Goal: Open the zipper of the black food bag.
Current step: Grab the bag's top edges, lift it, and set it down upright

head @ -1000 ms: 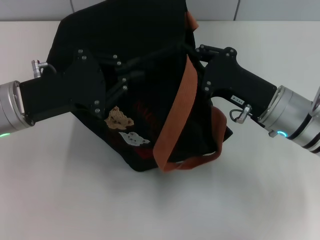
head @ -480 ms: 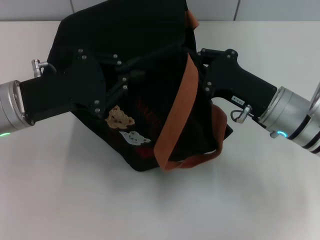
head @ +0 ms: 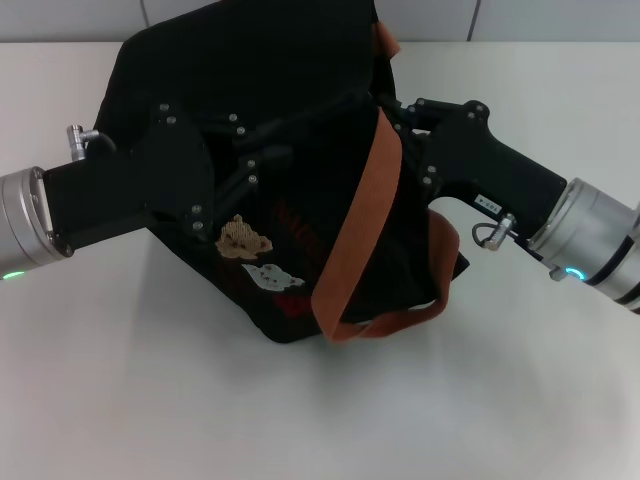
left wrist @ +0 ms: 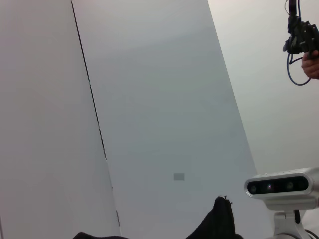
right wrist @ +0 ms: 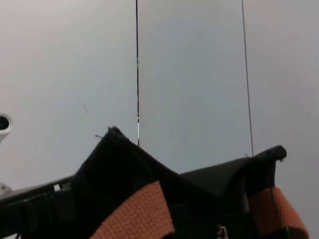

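The black food bag (head: 290, 90) slumps tilted on the white table (head: 150, 400), its bear patch (head: 243, 240) and cat patch (head: 270, 275) facing me. An orange-brown strap (head: 360, 220) hangs down its front. My left gripper (head: 262, 160) reaches in from the left and presses against the bag's upper front. From the right, my right gripper (head: 388, 108) meets the bag's top edge beside the strap. The zipper line blends into the dark fabric in the head view. The right wrist view shows the bag (right wrist: 124, 164) and a small silver pull tab (right wrist: 220, 232).
A grey panelled wall (head: 500, 20) runs behind the table. The left wrist view shows that wall, a peak of black fabric (left wrist: 219, 219) and a white camera unit (left wrist: 281, 186) on a stand. Bare tabletop lies in front of the bag.
The right gripper and the bag have shifted slightly to the right. The right arm has drawn back toward the right, and the lower strap loop has moved with it.
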